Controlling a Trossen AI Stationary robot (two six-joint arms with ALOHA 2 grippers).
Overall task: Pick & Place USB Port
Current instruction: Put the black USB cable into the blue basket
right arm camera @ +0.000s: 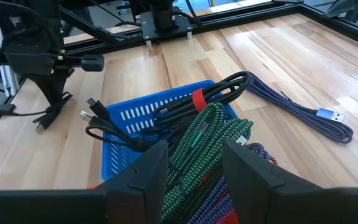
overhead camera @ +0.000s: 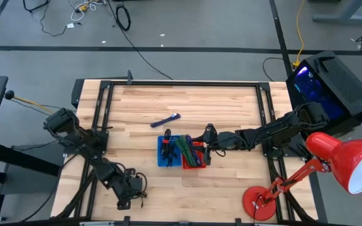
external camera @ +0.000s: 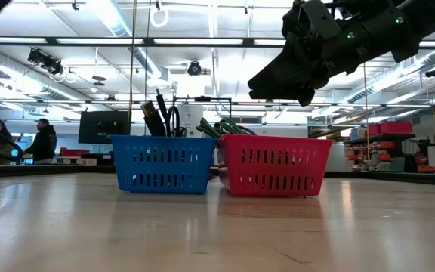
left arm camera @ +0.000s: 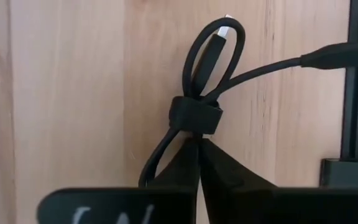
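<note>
Baskets: one blue [overhead camera: 166, 152], one red [overhead camera: 193, 164].

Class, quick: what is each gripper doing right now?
Left gripper: shut on the black cable.
Right gripper: open, holding nothing, above the green cable.

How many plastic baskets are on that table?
2, side by side mid-table: the blue basket on the left arm's side and the red basket on the right arm's side, both stuffed with cables. No others show.
</note>
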